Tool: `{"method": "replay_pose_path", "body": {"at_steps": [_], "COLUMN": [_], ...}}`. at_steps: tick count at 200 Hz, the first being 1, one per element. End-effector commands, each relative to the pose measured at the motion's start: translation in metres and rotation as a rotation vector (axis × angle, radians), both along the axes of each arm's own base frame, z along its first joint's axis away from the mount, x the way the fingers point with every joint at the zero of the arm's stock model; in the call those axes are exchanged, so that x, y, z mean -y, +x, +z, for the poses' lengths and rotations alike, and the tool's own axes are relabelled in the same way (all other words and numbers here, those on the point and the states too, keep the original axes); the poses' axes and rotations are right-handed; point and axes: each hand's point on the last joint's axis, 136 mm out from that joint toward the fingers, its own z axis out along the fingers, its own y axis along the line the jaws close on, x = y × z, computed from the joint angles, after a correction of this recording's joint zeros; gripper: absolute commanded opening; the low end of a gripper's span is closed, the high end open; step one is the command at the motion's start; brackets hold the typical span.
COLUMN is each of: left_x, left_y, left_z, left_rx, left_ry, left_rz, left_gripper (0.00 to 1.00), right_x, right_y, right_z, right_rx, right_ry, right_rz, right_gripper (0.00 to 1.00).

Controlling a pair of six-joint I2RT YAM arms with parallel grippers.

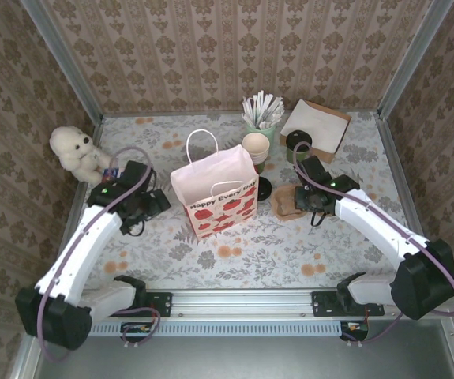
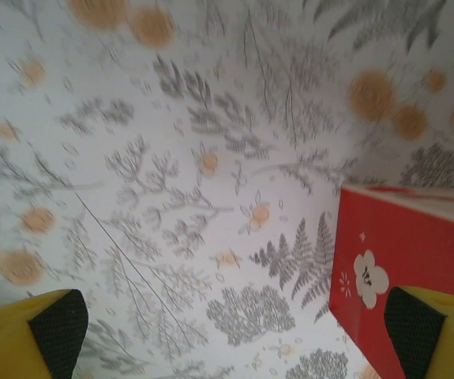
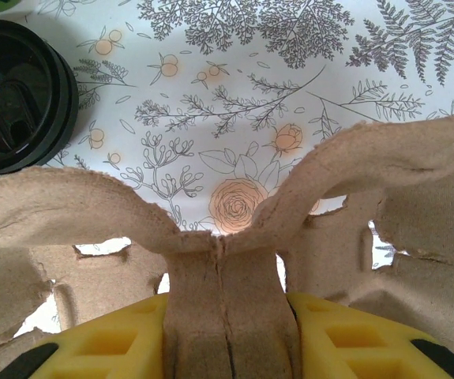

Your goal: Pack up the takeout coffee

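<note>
Two pincers are out over the flowery table [image 1: 290, 249]. In the top view the left pincer [image 1: 155, 204] is just beside the left side of the red-and-white paper bag [image 1: 215, 196]. The bag stands upright in the middle with its handles up. The left wrist view shows what the top view is too small to tell. There the yellow fingers [image 2: 33, 335] with black pads are spread as wide as they go, and nothing is between them. The red bottom corner of the bag [image 2: 392, 260] sits close to the right finger. The right pincer [image 1: 299, 199] is to the right of the bag, on a brown cardboard cup holder [image 1: 286, 204]. The right wrist view shows this grip up close: the two yellow fingers [image 3: 116, 347] squeeze the thin middle wall of the cup holder [image 3: 92, 213] from both sides. That view also shows a round black lid [image 3: 13, 95] with a sip hole, off to the far left. I cannot tell if it is the coffee's own lid. In the top view the takeout coffee [image 1: 298, 147], dark green with a black lid, stands on the table just beyond the right pincer. It is beside the white napkins [image 1: 317, 125] and apart from the bag.
</note>
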Motion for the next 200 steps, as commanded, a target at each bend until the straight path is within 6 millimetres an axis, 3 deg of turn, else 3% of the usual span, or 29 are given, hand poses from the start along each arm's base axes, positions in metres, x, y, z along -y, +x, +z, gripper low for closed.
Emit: {"method": "replay_pose_path", "body": {"at_steps": [1,42,70,94,119,142,166,182,200], "left_x": [-0.020,-0.002,0.055,0.112,0.141,0.163,0.158,0.153,0.163], "left_y": [0.018,0.064,0.099,0.093,0.097,0.097,0.120,0.133,0.132], "left_z": [0.039,0.114,0.184,0.225,0.215,0.215,0.202,0.193,0.188], "left_rx": [0.163,0.483,0.741,0.814,0.777,0.788,0.748,0.707,0.685], "left_ry": [0.064,-0.087,-0.251,-0.361,-0.152,-0.186,-0.109,-0.064,-0.109], "left_rz": [-0.080,-0.184,-0.495,-0.866,-1.049,-1.167,-1.132,-1.115,-1.170], "left_gripper": [1.00,1.00,1.00,1.00,1.00,0.98,0.97,0.92,0.79], "right_x": [-0.003,-0.008,-0.021,-0.029,-0.031,-0.043,-0.064,-0.081,-0.100], "right_y": [0.000,0.008,0.016,0.019,0.022,0.027,0.029,0.037,0.041], "right_z": [0.023,0.068,0.103,0.136,0.167,0.193,0.221,0.227,0.239], "right_rx": [0.034,0.128,0.181,0.205,0.233,0.249,0.281,0.283,0.292], "right_ry": [0.037,0.077,0.145,0.176,0.147,0.184,0.252,0.226,0.259], "right_rz": [-0.004,0.004,0.031,0.059,0.083,0.110,0.162,0.201,0.238], "right_gripper": [0.38,0.38,0.38,0.37,0.37,0.38,0.38,0.38,0.38]}}
